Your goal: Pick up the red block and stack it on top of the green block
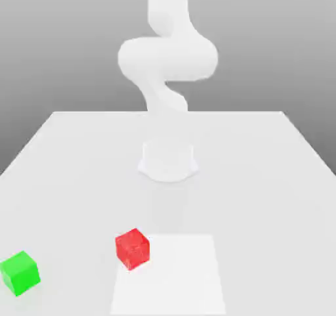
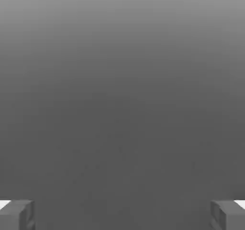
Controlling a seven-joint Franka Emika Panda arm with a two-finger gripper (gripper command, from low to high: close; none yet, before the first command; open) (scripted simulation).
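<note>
Red block (image 1: 132,249) on table (image 1: 262,203), seemingly well apart from claw (image 2: 122,215); claw wide open, empty.

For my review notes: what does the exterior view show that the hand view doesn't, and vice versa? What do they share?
Exterior view: the red block at a corner of the paler patch, the green block toward the exterior view's left, both on the table, and the white arm.
Hand view: the gripper, its jaws wide apart with nothing between them.
Both: part of the robot, against a shaded grey background.
</note>
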